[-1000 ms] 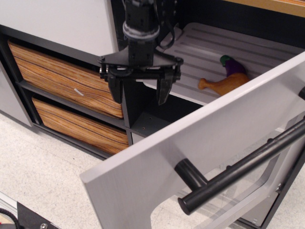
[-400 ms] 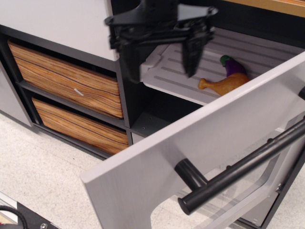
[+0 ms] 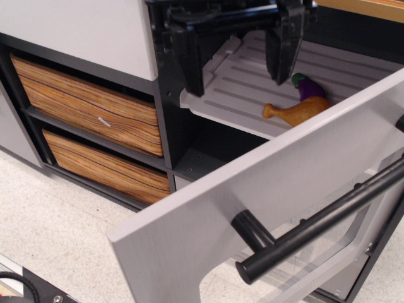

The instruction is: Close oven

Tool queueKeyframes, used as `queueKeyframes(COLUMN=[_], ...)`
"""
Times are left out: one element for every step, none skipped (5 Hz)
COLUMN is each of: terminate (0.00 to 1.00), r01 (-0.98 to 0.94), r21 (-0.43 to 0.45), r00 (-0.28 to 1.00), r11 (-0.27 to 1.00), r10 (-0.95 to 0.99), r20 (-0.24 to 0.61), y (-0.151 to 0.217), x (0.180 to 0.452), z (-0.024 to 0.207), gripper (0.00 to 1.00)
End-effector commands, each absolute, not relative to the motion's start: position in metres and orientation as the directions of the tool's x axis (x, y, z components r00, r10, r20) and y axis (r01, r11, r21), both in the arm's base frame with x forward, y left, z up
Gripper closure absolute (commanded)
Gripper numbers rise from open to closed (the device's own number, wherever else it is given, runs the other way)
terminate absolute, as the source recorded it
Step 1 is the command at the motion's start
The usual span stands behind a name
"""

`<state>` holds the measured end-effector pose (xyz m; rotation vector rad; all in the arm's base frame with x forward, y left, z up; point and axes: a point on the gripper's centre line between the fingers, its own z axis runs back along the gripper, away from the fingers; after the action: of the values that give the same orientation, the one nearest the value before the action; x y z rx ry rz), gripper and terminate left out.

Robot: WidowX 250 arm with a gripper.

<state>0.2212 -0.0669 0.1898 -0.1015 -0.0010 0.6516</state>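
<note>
Gripper (image 3: 237,60) risen, jaws spread; oven (image 3: 265,196) door open, no legible writing

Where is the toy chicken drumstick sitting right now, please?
The drumstick lies on the white ribbed rack inside the open oven, right of centre, just below the purple eggplant.

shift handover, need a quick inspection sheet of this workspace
surface: speckled pale floor, bare where visible
job's things: oven door hanging open, black bar handle facing the camera; white ribbed rack inside
clutter: toy drumstick and purple eggplant on the rack
grippers: gripper open, empty, above the rack
cables: black cable at bottom left corner
surroundings: two wood-grain drawer fronts at left, shut
</note>
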Motion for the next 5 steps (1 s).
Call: queueKeyframes(terminate=[0.00,0.00,0.00,0.00,0.00], r01=[-0.631,-0.669,-0.700,-0.725,-0.721], r21=[-0.174,-0.151,-0.157,-0.133,-0.104], r00=[0.769,0.740,0.714,0.689,0.693], r11=[0.756,0.728,0.697,0.676,0.685], r10=[0.639,0.671,0.690,0.710,0.711], r20=[-0.011,-0.049,-0.120,-0.145,-0.121], y=[-0.100,-0.118,-0.137,-0.148,-0.151], x=[0.212,0.204,0.198,0.195,0.190], z=[0.224,0.222,0.223,0.209,0.182], gripper=[0.00,0.00,0.00,0.00,0.00])
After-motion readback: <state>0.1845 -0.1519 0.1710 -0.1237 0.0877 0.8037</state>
